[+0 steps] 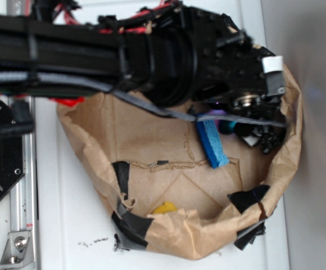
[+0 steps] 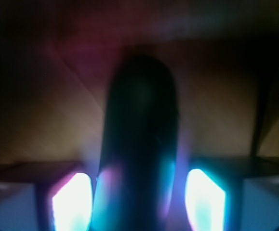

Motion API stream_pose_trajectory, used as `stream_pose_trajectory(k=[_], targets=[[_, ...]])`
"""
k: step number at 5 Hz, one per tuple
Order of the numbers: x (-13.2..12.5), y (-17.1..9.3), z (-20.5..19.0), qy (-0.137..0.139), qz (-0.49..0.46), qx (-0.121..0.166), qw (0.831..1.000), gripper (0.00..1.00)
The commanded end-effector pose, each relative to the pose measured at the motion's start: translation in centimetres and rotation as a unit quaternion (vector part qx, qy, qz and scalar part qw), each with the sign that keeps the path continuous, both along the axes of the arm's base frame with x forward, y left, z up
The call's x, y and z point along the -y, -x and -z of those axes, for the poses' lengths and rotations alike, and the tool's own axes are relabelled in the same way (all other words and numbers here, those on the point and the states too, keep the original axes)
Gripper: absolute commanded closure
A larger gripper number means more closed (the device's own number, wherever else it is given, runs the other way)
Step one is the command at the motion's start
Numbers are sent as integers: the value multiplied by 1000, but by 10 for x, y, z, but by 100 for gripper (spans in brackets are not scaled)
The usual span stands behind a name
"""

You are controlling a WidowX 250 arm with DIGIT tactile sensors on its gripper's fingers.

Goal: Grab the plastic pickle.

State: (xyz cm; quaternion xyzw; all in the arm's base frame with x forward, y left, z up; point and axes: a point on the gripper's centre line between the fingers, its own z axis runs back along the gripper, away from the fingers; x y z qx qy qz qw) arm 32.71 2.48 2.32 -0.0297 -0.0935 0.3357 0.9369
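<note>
**A:** Pickle (image 2: 140, 144) first: where is it sitting?

**B:** It is lying right between my two glowing fingers (image 2: 71, 202), filling the middle of my wrist view. I am reaching down into the brown paper bag (image 1: 123, 135), and my gripper (image 2: 139, 204) is hanging low over the bag's floor, at the far end from the torn, taped rim.

**A:** Are you gripping it?

**B:** I cannot tell. My fingers are standing on either side of it, and their glow is spilling onto its glossy skin, but the view is dark and blurred, so I am not seeing whether they are touching. In the exterior view my own arm (image 1: 151, 50) is hiding both the pickle and the jaws.

**A:** Which way is it pointing?

**B:** Its long axis is running straight away from me, across the line between my fingers, with the rounded end pointing ahead. I judge that is why I am lined up like this: closing across the narrow width should give a firm hold.

**A:** Anything else close by?

**B:** A blue sponge (image 1: 211, 144) is leaning just beside my wrist, and something yellow (image 1: 164, 208) is peeking out well away, near the taped rim. Neither is lying between my fingers.
</note>
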Motion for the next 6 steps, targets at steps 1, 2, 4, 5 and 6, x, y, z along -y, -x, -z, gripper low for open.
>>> stream_pose_trajectory(k=[1,2,4,5,6], targets=[[22,29,-35,11,115,-5,993,100],[30,38,-55,-13,204,-9,979,100],[16,47,-129,-192,310,-53,930,100],[1,52,-131,-189,321,-42,927,100],[-7,58,-130,-163,332,-57,927,100]])
